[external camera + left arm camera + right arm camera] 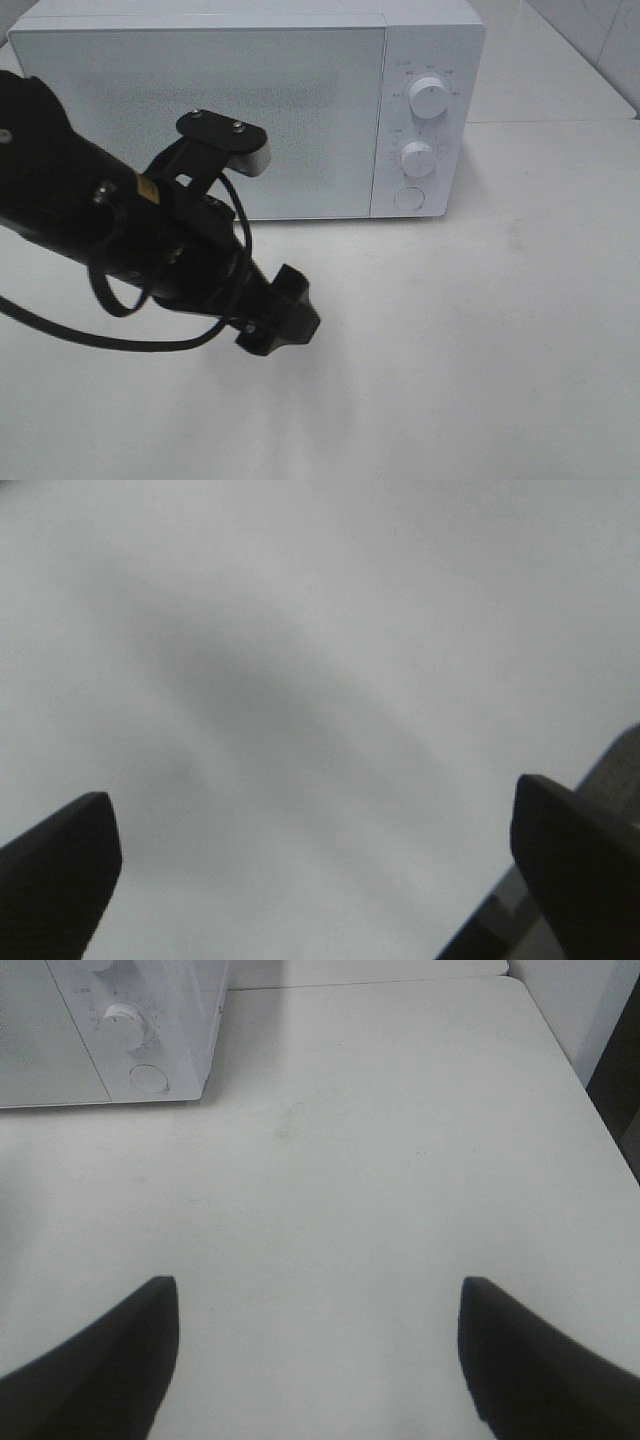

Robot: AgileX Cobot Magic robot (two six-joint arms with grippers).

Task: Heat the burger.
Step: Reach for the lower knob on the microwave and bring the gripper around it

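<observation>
Because the white table (520, 330) carries everything, it comes first: one table, bare in front apart from the arm's shadow, leaving room to work. At its back stands one white microwave (250, 100), its single door (200, 110) shut flush and its front facing the arms, presumably so either can reach door and controls. One black left arm (100, 220) slants over the table just in front of that door; no other arm shows in the high view. The left gripper (320, 870) hangs released, its two fingertips well apart with only blurred table surface between them, grasping nothing. The right gripper (320, 1350) is likewise spread wide and empty above bare table, well away from the microwave's control side, probably parked out of the way. On the panel I count two round dials, an upper one (429, 97) and a lower one (417, 158), and one round button (408, 198) beneath, set there for heating. The burger shows in none of the views; it may sit behind the shut door, but I cannot tell.
</observation>
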